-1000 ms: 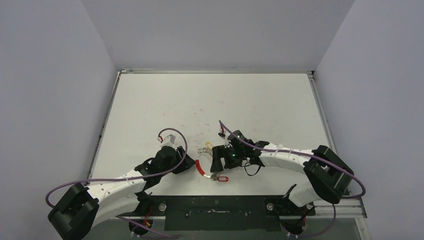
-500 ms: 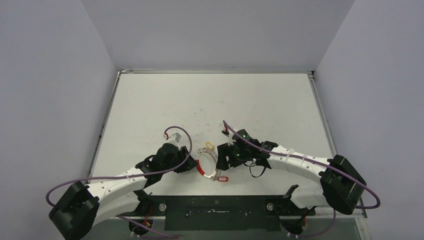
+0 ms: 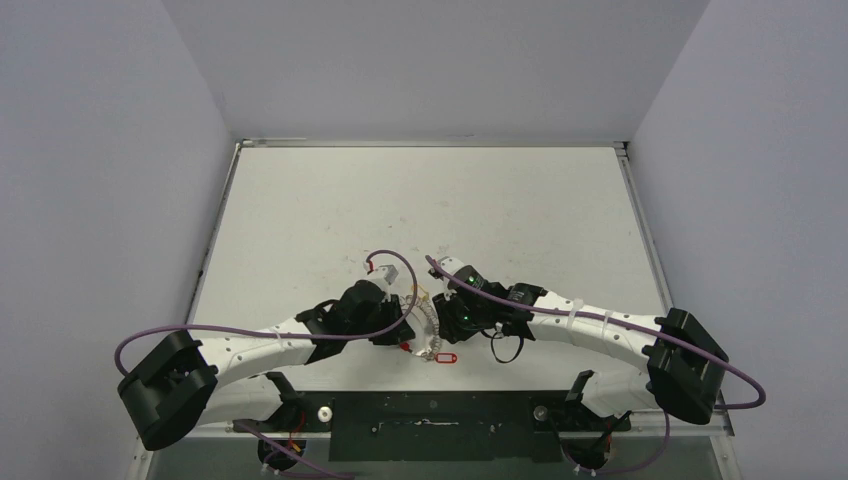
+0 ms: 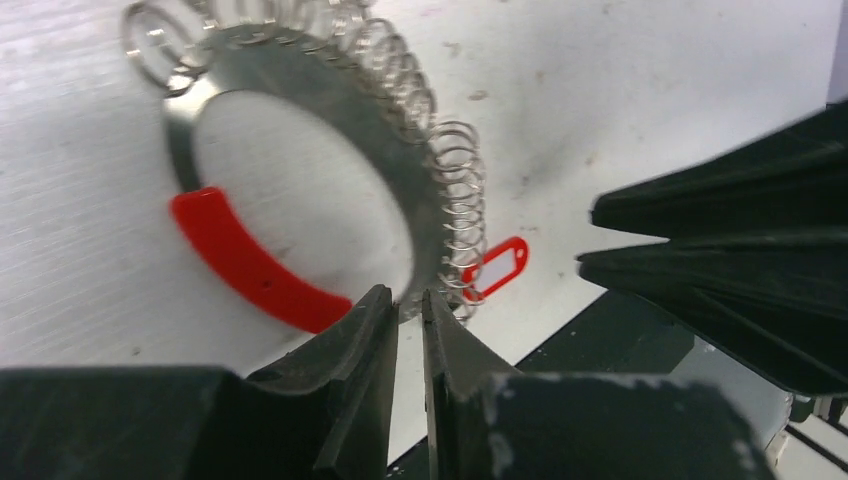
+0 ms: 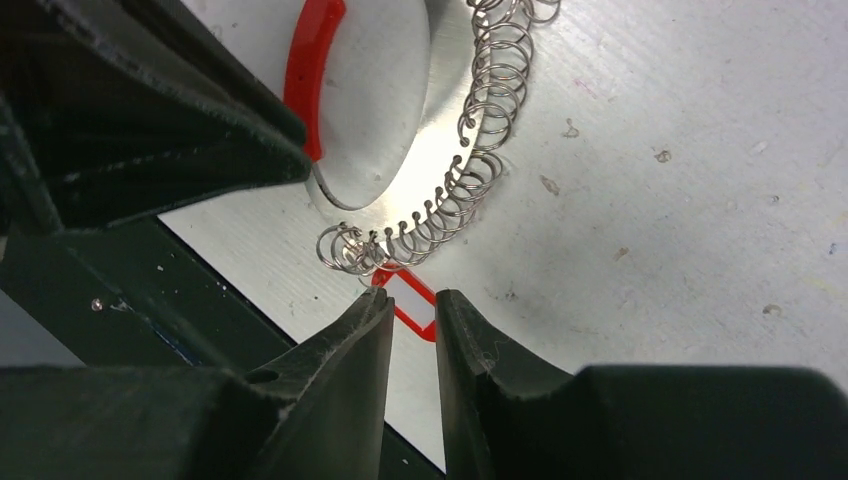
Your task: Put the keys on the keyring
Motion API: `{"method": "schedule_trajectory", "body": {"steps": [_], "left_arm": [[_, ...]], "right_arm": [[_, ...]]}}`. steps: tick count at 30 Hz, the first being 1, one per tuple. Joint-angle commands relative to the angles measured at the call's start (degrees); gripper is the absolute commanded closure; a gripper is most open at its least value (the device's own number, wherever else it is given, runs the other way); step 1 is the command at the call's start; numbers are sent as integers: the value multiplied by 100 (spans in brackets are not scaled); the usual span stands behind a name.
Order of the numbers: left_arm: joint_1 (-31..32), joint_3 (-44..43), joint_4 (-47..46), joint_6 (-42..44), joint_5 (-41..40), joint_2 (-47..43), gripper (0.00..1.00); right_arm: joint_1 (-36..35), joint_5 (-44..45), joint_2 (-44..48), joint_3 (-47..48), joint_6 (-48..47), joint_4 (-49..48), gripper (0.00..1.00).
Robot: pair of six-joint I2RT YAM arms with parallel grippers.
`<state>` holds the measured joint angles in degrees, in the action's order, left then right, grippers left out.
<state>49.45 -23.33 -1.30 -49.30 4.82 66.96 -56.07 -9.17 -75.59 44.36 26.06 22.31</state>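
Seen from above, both arms reach in low over the white surface (image 3: 420, 200) and meet just ahead of its near edge. The left claw (image 3: 400, 328) and the right claw (image 3: 438, 318) face each other with the keyring (image 3: 429, 320) between them. The left part of the ring is hidden under the left claw. A red tag (image 3: 446, 356) lies on the surface just nearer than the ring, below the right claw.

The left wrist view shows the keyring as a flat silvery band with a red plastic arc (image 4: 245, 265) on its rim. A row of small wire loops (image 4: 455, 200) is strung along the opposite side. The left claw's fingers (image 4: 370, 330) stand almost together with only a thin slit between them. The ring's near rim runs into that slit next to the end of the red arc, so the claw is over the keyring but not clearly gripping it. The red tag sits past the loops, and the right claw shows as dark wedges at the right edge.

In the right wrist view the right claw's fingers (image 5: 365, 340) are also drawn close with a narrow gap left. The red tag, white in its middle, lies right at their tips and just beside the last loops. I cannot tell whether the tag is pinched or merely lies beyond the tips. No key blade is clear in any view.
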Motion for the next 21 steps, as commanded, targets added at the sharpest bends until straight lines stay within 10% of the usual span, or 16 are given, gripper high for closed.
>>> {"method": "schedule_trajectory", "body": {"steps": [1, 21], "left_arm": [[377, -426, -293, 326, -179, 199, 89], [1750, -1023, 487, 146, -1431, 1411, 100]], "right_arm": [[5, 314, 64, 38, 114, 11, 78], [169, -5, 316, -220, 171, -332, 94]]}}
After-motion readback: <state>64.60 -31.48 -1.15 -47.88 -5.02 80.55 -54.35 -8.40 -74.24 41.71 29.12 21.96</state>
